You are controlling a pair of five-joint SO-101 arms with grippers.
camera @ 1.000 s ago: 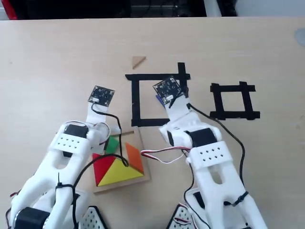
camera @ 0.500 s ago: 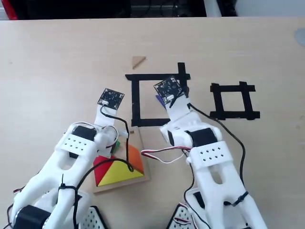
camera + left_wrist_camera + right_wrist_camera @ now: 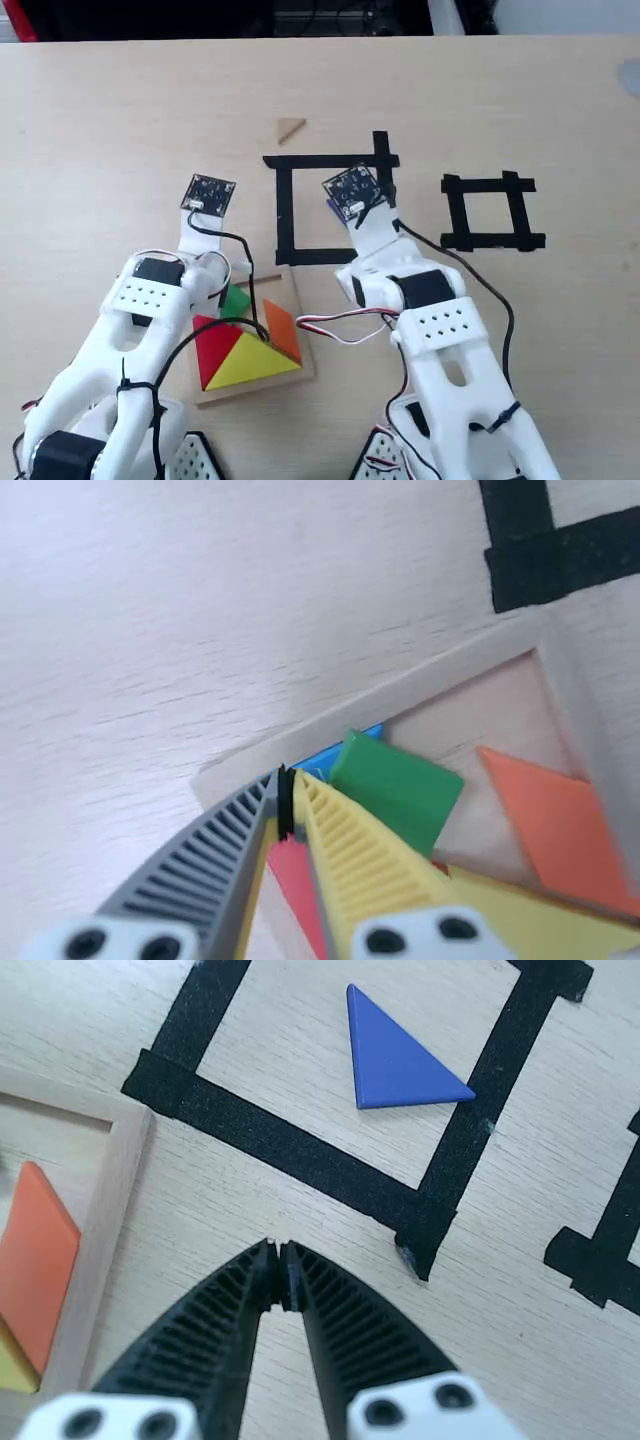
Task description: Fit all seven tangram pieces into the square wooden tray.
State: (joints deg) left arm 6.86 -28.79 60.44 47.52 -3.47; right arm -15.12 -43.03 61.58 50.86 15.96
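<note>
Left gripper point(image 3: 285, 800), shut with nothing seen between its fingers, sits at the tray point(image 3: 450, 665) rim, green piece point(image 3: 395, 785) just beside it; right gripper point(image 3: 277, 1260), closed and empty, faces the blue triangle point(image 3: 400, 1060) across open table point(image 3: 200, 1210); from above, the left arm point(image 3: 150, 310) covers part of the tray point(image 3: 270, 290).

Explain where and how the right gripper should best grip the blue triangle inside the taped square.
Probably from straight above: the blue triangle lies flat on the table. Pinch its thin edges, one finger on the long side, the other at the opposite corner. The right gripper is shut, so open it first.
</note>
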